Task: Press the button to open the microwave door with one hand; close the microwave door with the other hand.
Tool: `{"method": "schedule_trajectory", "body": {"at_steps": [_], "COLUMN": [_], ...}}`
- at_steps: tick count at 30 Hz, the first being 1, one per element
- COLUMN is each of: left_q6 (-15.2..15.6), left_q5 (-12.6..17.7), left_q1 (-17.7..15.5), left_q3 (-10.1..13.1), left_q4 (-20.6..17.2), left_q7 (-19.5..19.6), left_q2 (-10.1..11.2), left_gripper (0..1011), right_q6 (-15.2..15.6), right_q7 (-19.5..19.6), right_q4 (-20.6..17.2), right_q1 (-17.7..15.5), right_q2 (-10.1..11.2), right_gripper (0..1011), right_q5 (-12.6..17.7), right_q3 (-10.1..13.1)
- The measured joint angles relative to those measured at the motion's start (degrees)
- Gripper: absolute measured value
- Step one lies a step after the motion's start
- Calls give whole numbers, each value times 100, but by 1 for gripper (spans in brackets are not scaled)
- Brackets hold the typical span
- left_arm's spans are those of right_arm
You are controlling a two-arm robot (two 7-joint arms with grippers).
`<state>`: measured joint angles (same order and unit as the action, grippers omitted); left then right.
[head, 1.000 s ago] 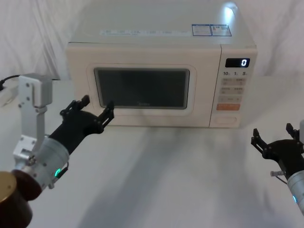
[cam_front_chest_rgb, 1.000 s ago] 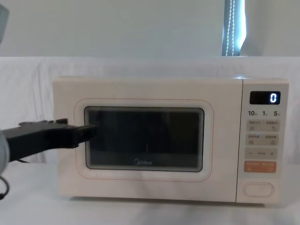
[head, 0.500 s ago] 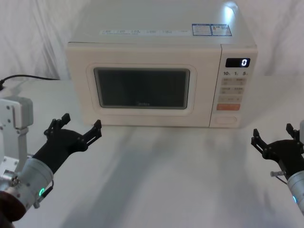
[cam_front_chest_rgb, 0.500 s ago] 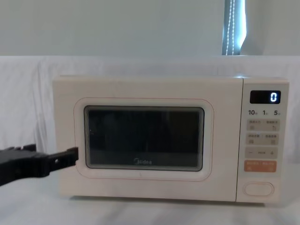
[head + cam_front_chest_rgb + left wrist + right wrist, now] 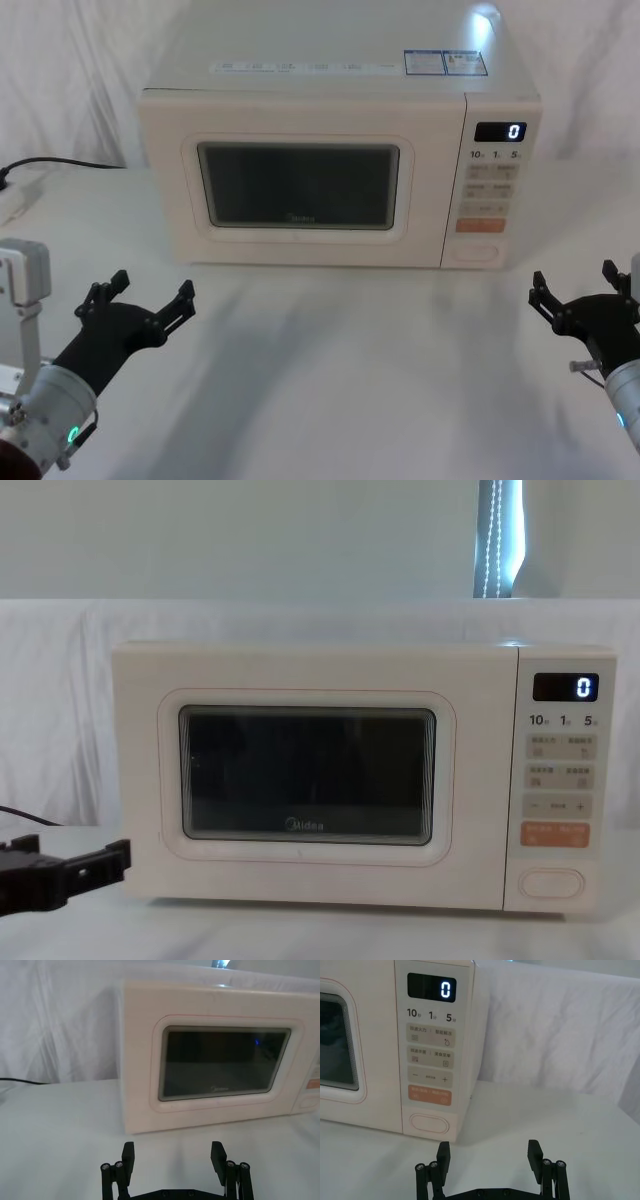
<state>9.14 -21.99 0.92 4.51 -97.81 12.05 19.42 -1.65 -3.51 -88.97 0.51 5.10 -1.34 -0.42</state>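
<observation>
I am holding both tools released and empty in front of the microwave (image 5: 335, 160): the left tool (image 5: 140, 310) off its door-side corner, the right tool (image 5: 585, 300) off its panel side, neither touching it. With the microwave door (image 5: 300, 185) sitting flush, I am judging the open-and-close cycle either finished or unstarted; any next move calls for the right tool reaching the button (image 5: 429, 1123) at the panel's foot.

Soft even light, with glare on the microwave (image 5: 480, 18) top.
</observation>
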Motion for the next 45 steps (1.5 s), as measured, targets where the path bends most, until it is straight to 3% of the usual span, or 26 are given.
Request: {"method": "schedule_trajectory", "body": {"at_steps": [45], "left_q6": [-11], "left_q5": [-2], "left_q1": [17], "left_q3": [-13], "left_q4": [13], "left_q7": [-5], "left_q2": [12], "left_gripper": [1001], "right_q6": [0], "right_q7": [0], "right_q4": [0], "right_q1": [0], "right_q2": [0], "right_gripper": [1002], "right_q5": [0], "right_q3": [0]}}
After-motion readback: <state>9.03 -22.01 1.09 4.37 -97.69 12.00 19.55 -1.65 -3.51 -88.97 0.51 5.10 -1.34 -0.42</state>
